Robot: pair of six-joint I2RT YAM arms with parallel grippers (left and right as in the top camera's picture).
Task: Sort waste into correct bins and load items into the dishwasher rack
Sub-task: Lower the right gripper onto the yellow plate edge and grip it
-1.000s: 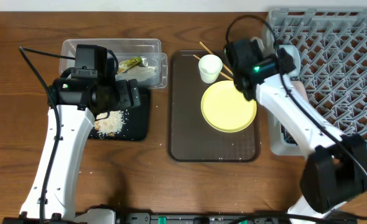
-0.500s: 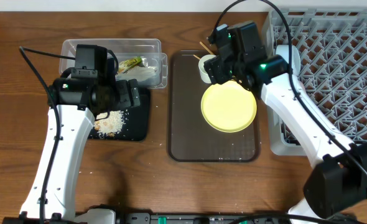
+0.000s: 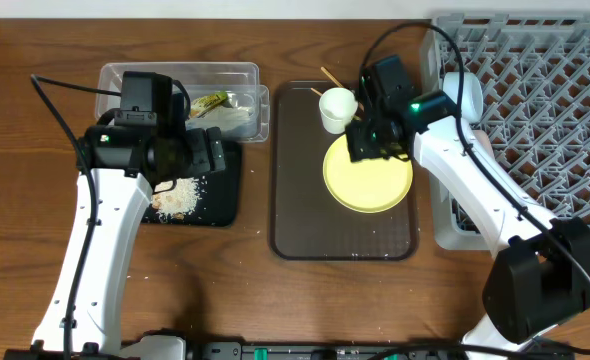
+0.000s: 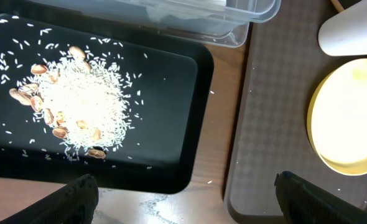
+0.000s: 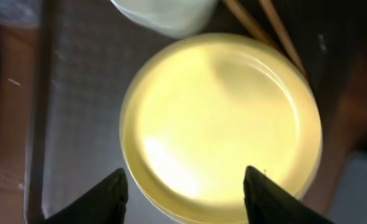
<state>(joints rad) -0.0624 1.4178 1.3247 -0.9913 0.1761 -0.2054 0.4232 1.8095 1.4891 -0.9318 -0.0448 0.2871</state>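
The yellow plate (image 3: 368, 175) (image 5: 221, 118) lies on the brown serving tray (image 3: 305, 200). A white cup (image 3: 337, 108) (image 5: 165, 12) stands just behind it, and the chopsticks (image 3: 328, 76) (image 5: 277, 31) run past the cup. My right gripper (image 3: 367, 148) (image 5: 183, 199) hovers over the plate's far rim, open. One finger is outside the rim and the other is over the plate, with nothing between them. My left gripper (image 3: 210, 155) (image 4: 190, 205) hangs wide open above the black tray (image 3: 225, 205) (image 4: 171, 168), which holds rice scraps (image 4: 78, 102). The clear tub (image 3: 180, 78) contains the wrapper (image 3: 207, 102) and white paper (image 3: 237, 118).
The grey dishwasher rack (image 3: 545, 110) fills the right side, and my right arm crosses its left edge. A white rounded thing (image 3: 465, 92) shows there, partly hidden by the arm. Bare wood runs along the table's front.
My right gripper has swung from near the rack, past the cup, down over the plate, and its jaws have narrowed. The left arm has stayed put.
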